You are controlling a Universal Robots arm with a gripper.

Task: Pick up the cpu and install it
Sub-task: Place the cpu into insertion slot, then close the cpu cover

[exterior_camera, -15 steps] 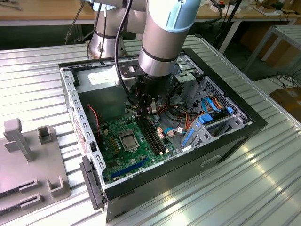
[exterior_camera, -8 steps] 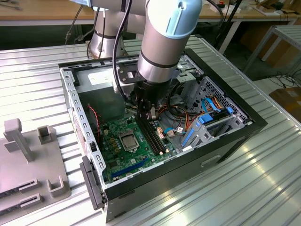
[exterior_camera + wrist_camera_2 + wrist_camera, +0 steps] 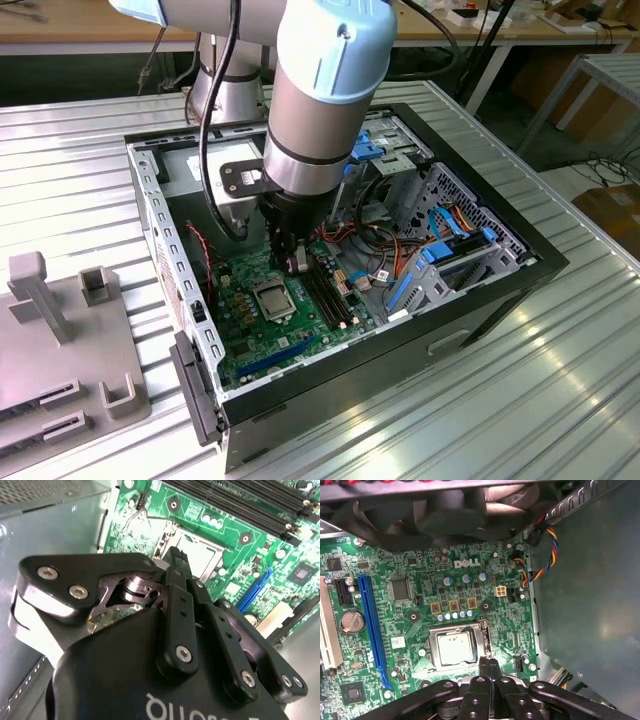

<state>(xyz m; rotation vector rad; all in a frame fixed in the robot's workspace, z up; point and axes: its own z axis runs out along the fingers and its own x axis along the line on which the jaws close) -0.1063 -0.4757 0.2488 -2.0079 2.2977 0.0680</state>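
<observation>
— At the exterior view's left, what do you see first?

— Grey plastic fixtures (image 3: 60,330) on the ribbed metal table (image 3: 560,400). Moving right, the open computer case (image 3: 500,290) lies on its side with the green motherboard (image 3: 245,340) inside, and the arm's gripper (image 3: 293,262) hangs low over it, just beside the black-framed socket (image 3: 275,297).

— And the cpu?

— The cpu (image 3: 454,647) sits in the socket, its dull silver top showing in the first wrist view; it appears to lie flat inside the frame (whether it is fully seated I cannot tell).

— Is the gripper holding anything?

— No. In both wrist views the fingers (image 3: 489,667) are pressed together with nothing between them, tips near the socket's edge, beside the chip rather than on it.

— How would that chip handle?

— My judgement: light, rigid and thin, with a smooth metal top that offers little friction. The underside contacts are likely delicate, so a hold belongs on two opposite edges, kept level. Tilting or dragging it across the socket could do damage.

— Anything further right?

— Long black memory slots (image 3: 330,295), then coloured cables (image 3: 375,245) and a blue-trimmed drive bay (image 3: 450,250).
</observation>
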